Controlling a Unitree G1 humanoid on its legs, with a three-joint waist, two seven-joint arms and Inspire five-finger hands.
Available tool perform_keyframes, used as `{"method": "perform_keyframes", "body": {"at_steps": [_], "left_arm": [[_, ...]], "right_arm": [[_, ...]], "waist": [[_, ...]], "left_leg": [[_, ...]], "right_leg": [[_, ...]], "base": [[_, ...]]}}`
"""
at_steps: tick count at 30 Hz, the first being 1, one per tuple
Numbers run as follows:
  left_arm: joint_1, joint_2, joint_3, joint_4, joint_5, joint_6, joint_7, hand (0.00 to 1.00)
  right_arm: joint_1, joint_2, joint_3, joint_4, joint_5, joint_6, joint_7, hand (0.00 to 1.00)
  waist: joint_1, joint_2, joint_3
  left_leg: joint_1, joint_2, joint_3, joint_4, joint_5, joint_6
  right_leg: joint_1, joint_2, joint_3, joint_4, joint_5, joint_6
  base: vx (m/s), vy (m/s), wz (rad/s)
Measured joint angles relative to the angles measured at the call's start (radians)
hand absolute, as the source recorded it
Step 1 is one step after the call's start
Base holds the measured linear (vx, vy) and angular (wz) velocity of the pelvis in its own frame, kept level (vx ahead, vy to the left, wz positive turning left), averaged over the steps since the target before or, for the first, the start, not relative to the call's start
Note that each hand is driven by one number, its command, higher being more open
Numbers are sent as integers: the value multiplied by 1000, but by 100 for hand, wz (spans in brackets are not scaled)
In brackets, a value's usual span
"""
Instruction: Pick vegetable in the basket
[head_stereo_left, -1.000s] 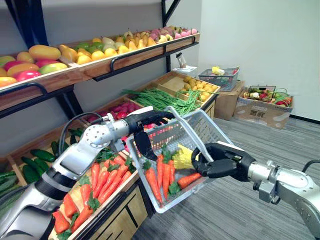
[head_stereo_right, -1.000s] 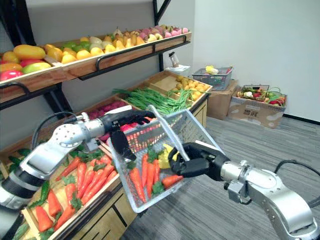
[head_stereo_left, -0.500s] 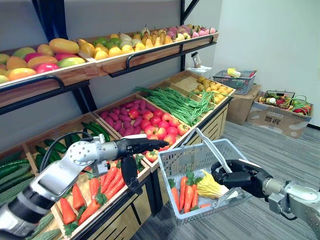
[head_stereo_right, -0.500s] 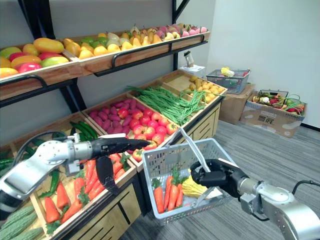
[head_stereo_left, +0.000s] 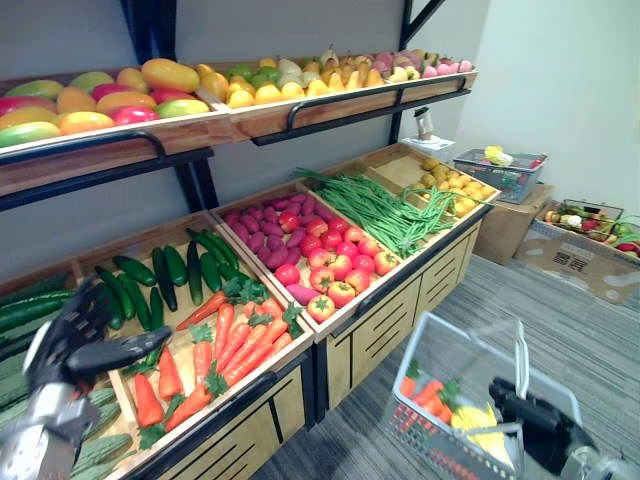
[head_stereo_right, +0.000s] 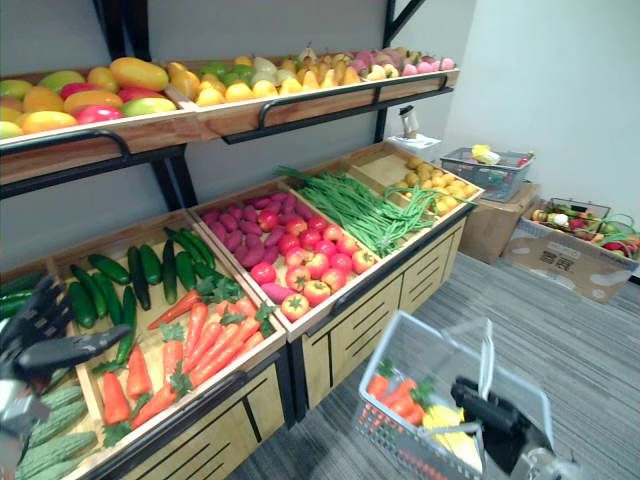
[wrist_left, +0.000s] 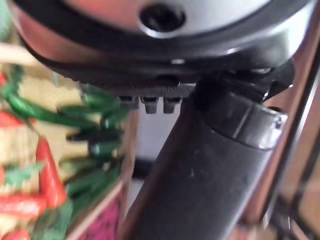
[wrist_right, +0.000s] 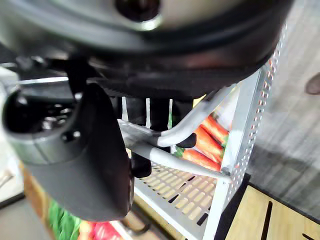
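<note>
Now the left hand (head_stereo_left: 72, 338) hovers open and empty, loosely spread, by the cucumbers (head_stereo_left: 135, 270); the carrots (head_stereo_left: 235, 340) lie just to its right in the wooden bin (head_stereo_left: 262, 378), smooth tapered bodies slanting away from the robot, so this hand is the nearer. The right hand (head_stereo_left: 540, 428) has its fingers (wrist_right: 159, 117) curled round the thin metal handle (wrist_right: 165, 139) of the perforated basket (head_stereo_left: 420, 440), held low, well apart from the bin.

The basket (head_stereo_left: 425, 440) is cut off along its bottom by the picture's lower edge, as is the right hand (head_stereo_left: 535, 425) holding it. A yellow item (head_stereo_left: 478, 422) inside the basket is too blurred to name. Far beyond the basket, a cardboard box (head_stereo_left: 572, 262) holds produce too small to identify.
</note>
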Motion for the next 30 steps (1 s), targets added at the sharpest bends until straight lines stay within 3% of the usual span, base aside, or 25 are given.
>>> {"method": "perform_keyframes", "body": {"at_steps": [3,6,8,11,14,17,21,24,25,27,30], "left_arm": [[25,-69,16,16,-16,-77,115,100],[26,-124,25,96,-58,-203,313,100],[28,-160,26,144,-61,-263,398,100],[25,-215,26,289,-210,-398,496,100],[31,-264,31,410,-257,-488,581,100],[40,-303,32,577,-258,-528,627,100],[50,-329,36,820,-344,-516,569,100],[56,-335,42,928,-400,-445,472,100],[58,-339,38,976,-408,-391,398,100],[61,-343,19,1002,-404,-329,330,100],[56,-347,-98,1019,-348,-244,216,100]], "right_arm": [[6,53,17,93,-1,-3,-57,0],[-4,91,122,230,0,-59,-90,0],[-5,113,142,259,18,-84,-100,0],[-20,132,164,325,43,-143,-102,0],[-39,147,180,381,44,-187,-116,0],[-58,173,180,469,44,-245,-117,0],[-92,195,174,596,45,-326,-91,0],[-108,208,154,673,47,-357,-81,0],[-116,209,152,715,57,-373,-75,0],[-123,212,149,755,56,-389,-72,0],[-124,213,119,803,55,-429,-75,0]], "waist": [[20,-5,16],[31,-15,25],[36,-17,25],[48,-26,29],[60,-37,31],[78,-55,32],[78,-58,34],[78,-56,34],[78,-52,35],[78,-46,40],[77,-35,43]], "left_leg": [[-2,-4,-48,3,1,2],[-22,-8,-101,16,3,6],[-21,-11,-113,15,5,7],[-19,-24,-140,-7,23,10],[-13,-28,-150,-28,36,9],[-2,-29,-165,-49,48,5],[19,-32,-171,-84,64,2],[30,-34,-177,-112,78,-1],[41,-34,-177,-126,84,-2],[51,-33,-178,-132,85,-3],[59,-33,-178,-139,85,-3]], "right_leg": [[27,-4,-31,-11,0,0],[46,-9,-74,-23,-4,-4],[54,-12,-91,-24,-6,-7],[62,-21,-117,-24,-11,-16],[66,-23,-131,-26,-12,-16],[77,-22,-150,-27,-17,-19],[88,-23,-160,-26,-25,-17],[88,-22,-166,-25,-30,-15],[92,-20,-166,-23,-34,-18],[100,-19,-167,-22,-37,-18],[102,-19,-166,-18,-41,-18]], "base": [[13,-3,38],[-29,-15,43],[-32,2,20],[-32,7,24],[-15,-9,16],[3,-23,16],[5,-15,7],[13,-16,6],[0,0,0],[0,0,0],[0,0,0]]}}
